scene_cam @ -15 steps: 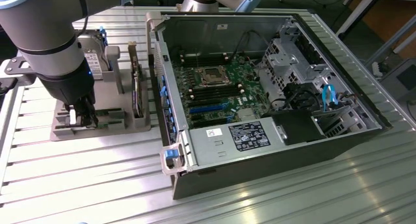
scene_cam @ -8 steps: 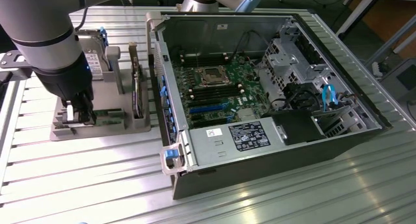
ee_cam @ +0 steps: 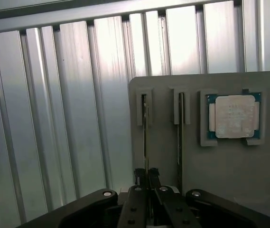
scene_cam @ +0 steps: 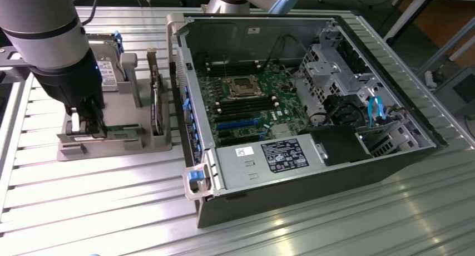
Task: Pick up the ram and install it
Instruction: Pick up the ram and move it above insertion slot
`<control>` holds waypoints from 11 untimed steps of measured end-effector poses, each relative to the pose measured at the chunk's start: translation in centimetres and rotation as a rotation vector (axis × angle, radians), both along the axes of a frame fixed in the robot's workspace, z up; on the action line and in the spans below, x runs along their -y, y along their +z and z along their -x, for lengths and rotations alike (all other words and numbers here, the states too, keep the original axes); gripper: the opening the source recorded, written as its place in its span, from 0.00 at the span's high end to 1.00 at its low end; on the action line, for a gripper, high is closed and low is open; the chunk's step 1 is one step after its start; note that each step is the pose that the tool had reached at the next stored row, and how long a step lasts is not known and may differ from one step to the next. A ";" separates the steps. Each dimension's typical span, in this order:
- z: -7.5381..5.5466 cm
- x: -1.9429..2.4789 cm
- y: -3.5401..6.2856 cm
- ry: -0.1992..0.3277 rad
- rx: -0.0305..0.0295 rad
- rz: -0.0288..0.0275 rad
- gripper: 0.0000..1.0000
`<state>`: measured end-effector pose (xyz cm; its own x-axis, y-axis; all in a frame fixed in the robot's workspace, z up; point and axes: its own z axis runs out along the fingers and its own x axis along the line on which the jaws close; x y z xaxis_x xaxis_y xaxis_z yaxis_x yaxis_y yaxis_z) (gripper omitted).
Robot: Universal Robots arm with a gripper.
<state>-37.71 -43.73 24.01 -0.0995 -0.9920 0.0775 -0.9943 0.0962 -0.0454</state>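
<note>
Ribbed metal table (scene_cam: 111,211), bright glare; wooden panel (scene_cam: 443,19) beyond, exterior view's right.

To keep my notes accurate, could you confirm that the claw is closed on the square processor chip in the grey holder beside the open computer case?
Not quite: the claw is closed on the ram, which stands on edge in a slot of the grey holder, as the wrist view shows. The processor chip lies untouched in its own recess.
</note>
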 end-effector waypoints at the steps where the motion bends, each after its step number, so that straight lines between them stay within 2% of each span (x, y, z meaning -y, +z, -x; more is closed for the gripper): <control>1: 0.0 0.00 0.29 0.000 0.0000 0.0002 0.89; 11: 0.0 0.00 1.66 0.000 0.0000 0.0063 0.89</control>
